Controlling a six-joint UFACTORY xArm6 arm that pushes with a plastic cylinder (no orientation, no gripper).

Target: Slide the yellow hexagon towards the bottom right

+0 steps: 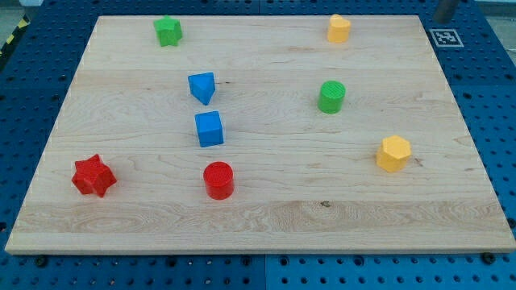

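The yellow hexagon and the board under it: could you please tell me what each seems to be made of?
The yellow hexagon looks like moulded or printed plastic: even, saturated colour, matte faces, crisp edges, though the exact kind cannot be told. The board looks like light, unpainted wood: long grain lines and a small dark knot show, with a smooth, low-sheen finish. My tip shows at the top right edge.

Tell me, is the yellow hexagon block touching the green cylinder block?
No, the yellow hexagon block sits apart from the green cylinder block.

A wooden board (266, 217) holds eight blocks. Upper left: green star (168, 31). Upper right: a yellow block (339, 28). Centre-left: blue triangle (202, 87), blue cube (209, 129). Green cylinder (331, 97) centre-right, yellow hexagon (393, 153) right. Lower left: red star (93, 176), red cylinder (218, 180). My tip shows at the top right edge.
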